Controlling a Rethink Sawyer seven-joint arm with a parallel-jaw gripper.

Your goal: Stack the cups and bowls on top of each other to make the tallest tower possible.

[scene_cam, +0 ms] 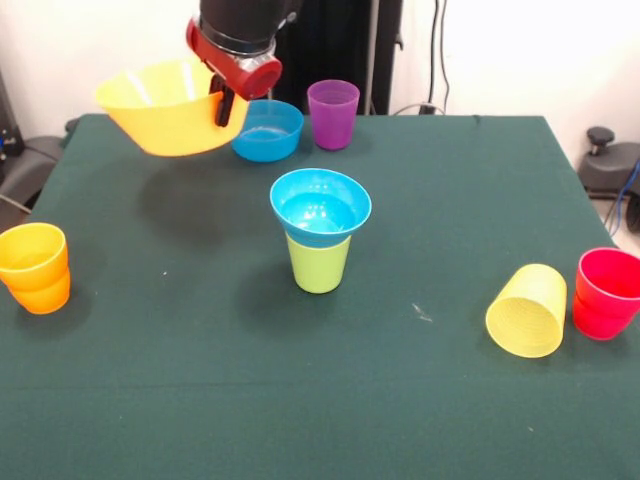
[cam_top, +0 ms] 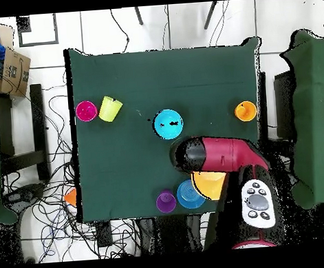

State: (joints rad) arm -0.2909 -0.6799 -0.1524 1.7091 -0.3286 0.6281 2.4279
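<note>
Dark green cloth covers the tabletop (scene_cam: pixel 300 400), with white walls and loose cables behind it.

Arm (cam_top: pixel 225 152): red and black, raised above the tabletop's rear area.

Yellow bowl (scene_cam: pixel 165 105): held in the air, tilted, with its shadow on the cloth beneath it. The claw (scene_cam: pixel 226 105) is closed on the bowl's rim, one finger inside and one outside the wall.

Tower (scene_cam: pixel 320 235): near the tabletop's centre. It consists of a lime cup (scene_cam: pixel 318 265) standing upright with a blue bowl (scene_cam: pixel 320 205) seated in its mouth.

Second blue bowl (scene_cam: pixel 268 130): resting on the cloth at the rear, just beside the held bowl. A purple cup (scene_cam: pixel 332 113) stands upright next to it.

Orange cup (scene_cam: pixel 35 267): upright at the left edge in the front view, a single cup with a stepped wall.

Yellow cup (scene_cam: pixel 527 310): lying on its side at the right, mouth facing the camera.

Red cup (scene_cam: pixel 606 292): upright, touching or just beside the yellow cup.
</note>
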